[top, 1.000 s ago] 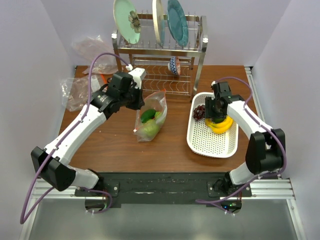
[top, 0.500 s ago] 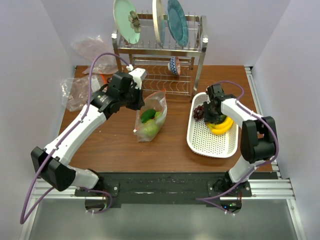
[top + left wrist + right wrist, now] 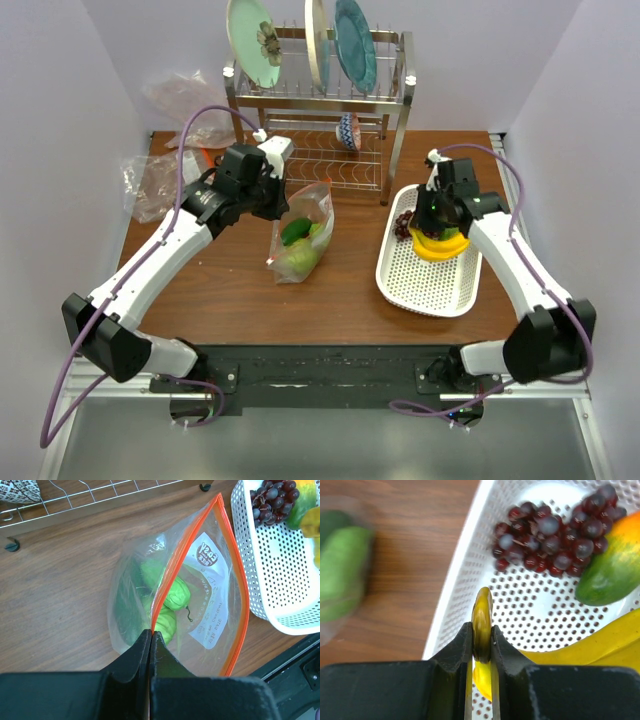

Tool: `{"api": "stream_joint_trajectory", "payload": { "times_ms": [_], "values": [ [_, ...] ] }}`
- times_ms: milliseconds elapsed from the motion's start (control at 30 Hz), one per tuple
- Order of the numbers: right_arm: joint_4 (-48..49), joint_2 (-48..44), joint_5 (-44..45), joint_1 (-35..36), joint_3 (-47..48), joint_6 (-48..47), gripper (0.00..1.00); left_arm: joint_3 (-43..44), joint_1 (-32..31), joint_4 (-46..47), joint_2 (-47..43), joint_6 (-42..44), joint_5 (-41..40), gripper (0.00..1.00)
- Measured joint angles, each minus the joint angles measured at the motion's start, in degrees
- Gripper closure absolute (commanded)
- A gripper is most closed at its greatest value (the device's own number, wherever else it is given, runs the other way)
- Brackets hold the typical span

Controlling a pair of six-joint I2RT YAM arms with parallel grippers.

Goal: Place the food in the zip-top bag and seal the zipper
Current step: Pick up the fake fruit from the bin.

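Our right gripper [image 3: 481, 630] was clamped shut on the stem end of the yellow bananas [image 3: 580, 645], a finger pressed to either side of it. The bunch lay over the white mesh basket [image 3: 460, 595]; we could not tell whether it was lifted clear of the floor. Farther back in the basket sat the dark purple grapes [image 3: 555, 535], with an orange-and-green fruit [image 3: 612, 565] touching them.

Our left gripper [image 3: 151, 642] was pinched closed on the orange-red zipper [image 3: 185, 555] partway along one side of the mouth. The zip-top bag [image 3: 215, 605] rested on the wooden table [image 3: 60, 580], its mouth gaping. Inside it were pale green produce [image 3: 172, 592] and a darker green cucumber [image 3: 125, 615]. From above, the bag lay just in front of the dish rack [image 3: 320, 110], apart from the basket.
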Motion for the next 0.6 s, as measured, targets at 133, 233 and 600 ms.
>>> {"api": "stream_joint_trajectory", "payload": {
  "times_ms": [133, 233, 600],
  "values": [
    [0.2, -4.8, -6.8, 0.0, 1.2, 2.8, 0.98, 0.0, 0.0, 0.0, 0.0, 0.0, 0.0, 1.00],
    [2.1, -7.3, -13.1, 0.0, 1.3, 7.0, 1.00, 0.0, 0.0, 0.0, 0.0, 0.0, 0.0, 1.00],
    [34.7, -7.3, -35.0, 4.7, -2.1, 41.0, 1.00, 0.0, 0.0, 0.0, -1.0, -0.1, 0.0, 1.00]
  ]
}}
